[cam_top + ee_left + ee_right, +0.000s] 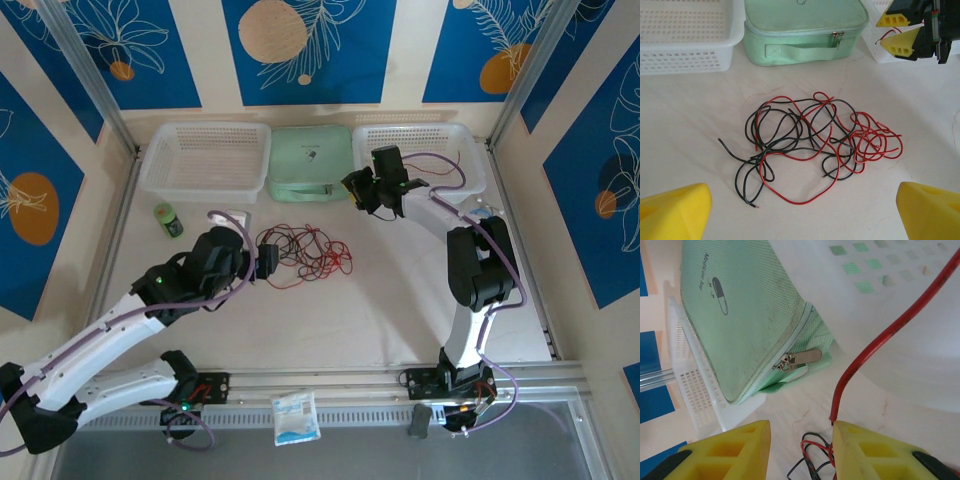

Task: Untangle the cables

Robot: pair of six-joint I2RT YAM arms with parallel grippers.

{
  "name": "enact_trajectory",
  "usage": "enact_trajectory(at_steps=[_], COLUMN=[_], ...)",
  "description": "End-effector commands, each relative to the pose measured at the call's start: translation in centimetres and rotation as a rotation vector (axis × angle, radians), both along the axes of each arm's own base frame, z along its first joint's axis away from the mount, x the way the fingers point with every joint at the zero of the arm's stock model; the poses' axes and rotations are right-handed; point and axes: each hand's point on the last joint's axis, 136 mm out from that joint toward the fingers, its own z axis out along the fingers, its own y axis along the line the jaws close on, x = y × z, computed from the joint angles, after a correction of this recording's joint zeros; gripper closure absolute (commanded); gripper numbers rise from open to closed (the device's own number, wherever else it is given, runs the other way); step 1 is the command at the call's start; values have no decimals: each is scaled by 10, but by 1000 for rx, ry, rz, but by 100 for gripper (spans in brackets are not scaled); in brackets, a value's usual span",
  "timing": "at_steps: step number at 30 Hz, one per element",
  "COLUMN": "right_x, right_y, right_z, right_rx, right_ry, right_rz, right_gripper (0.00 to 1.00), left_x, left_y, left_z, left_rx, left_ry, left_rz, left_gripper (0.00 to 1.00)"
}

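Pale tabletop, a light knot of wire

White table (400, 310) bears the cables (815, 135) — thin red and black strands, looped loosely over one another just ahead of the left gripper (801, 202), whose fingers stand spread wide. They look feather-light, limp and a little springy, likely to drag their neighbours along; a free end at the heap's near edge seems the best hold. One red strand (880, 340) touches the inner edge of one finger of the right gripper (797, 440) — jaws part-way apart, nothing pinched, by my reading.
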Motion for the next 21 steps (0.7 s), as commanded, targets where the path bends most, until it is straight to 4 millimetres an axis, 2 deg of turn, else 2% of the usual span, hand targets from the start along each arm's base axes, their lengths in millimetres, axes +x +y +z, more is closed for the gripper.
enact_trajectory(at_steps=[1, 8, 16, 21], right_x=[-10, -20, -3, 8], right_y=[2, -6, -5, -5], right_z=[3, 3, -6, -8], right_rx=[-13, -62, -117, -142], right_ry=[-1, -2, 5, -7], right_rz=[12, -7, -13, -18], right_gripper=[62, 57, 57, 65], left_x=[-1, 0, -1, -2], left_y=[8, 6, 6, 9], left_z=[-2, -2, -2, 1], left_rx=[18, 13, 11, 13], left_ry=[-4, -5, -4, -9], left_rz=[12, 7, 4, 10], left_gripper=[5, 5, 5, 5])
